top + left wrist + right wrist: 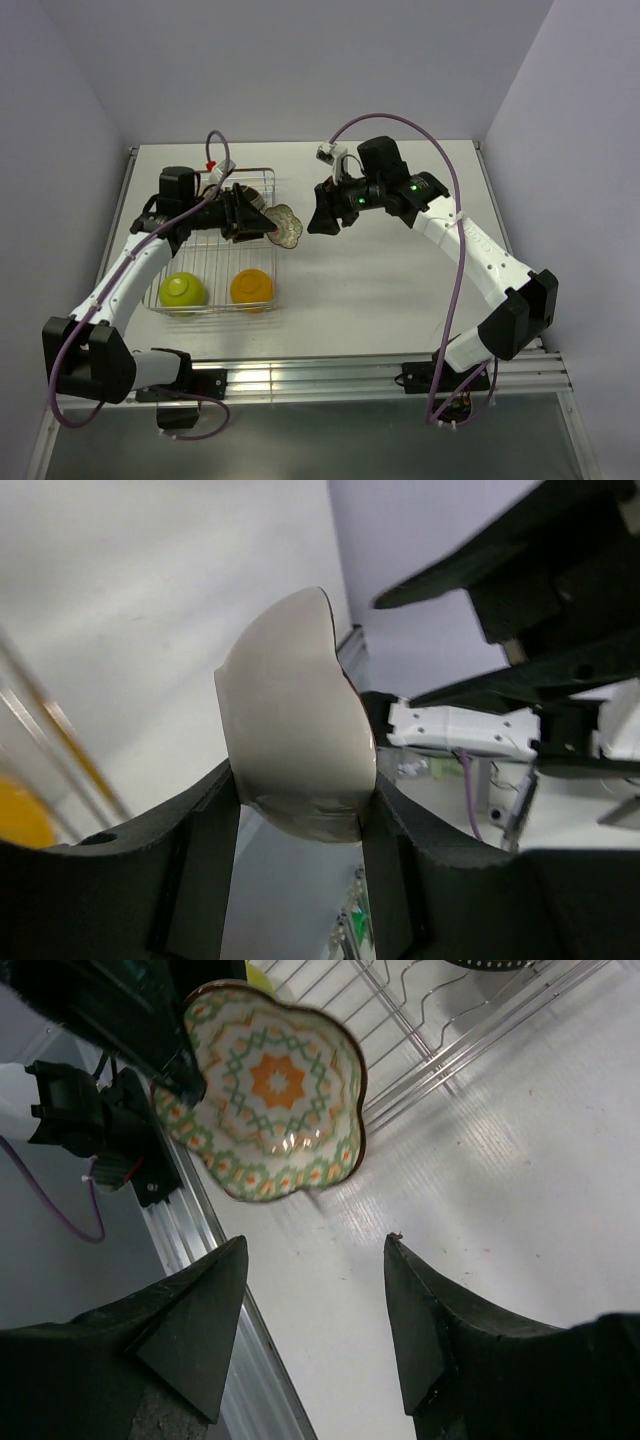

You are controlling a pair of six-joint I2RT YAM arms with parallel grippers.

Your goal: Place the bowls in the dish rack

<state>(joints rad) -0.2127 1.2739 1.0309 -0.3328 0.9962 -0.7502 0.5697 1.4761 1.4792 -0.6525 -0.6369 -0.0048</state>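
My left gripper is shut on the rim of the scalloped patterned bowl and holds it tilted in the air just right of the dish rack. The left wrist view shows the bowl's pale underside pinched between the fingers. The right wrist view shows its green and orange pattern. My right gripper is open and empty, a short way right of that bowl. A lime-green bowl and an orange bowl sit in the rack's near end. A brown and white bowl sits in the rack's far end, mostly hidden behind my left gripper.
The rack's wire bars lie behind the held bowl in the right wrist view. The table's aluminium front rail runs along the near edge. Walls close the table at the back and both sides.
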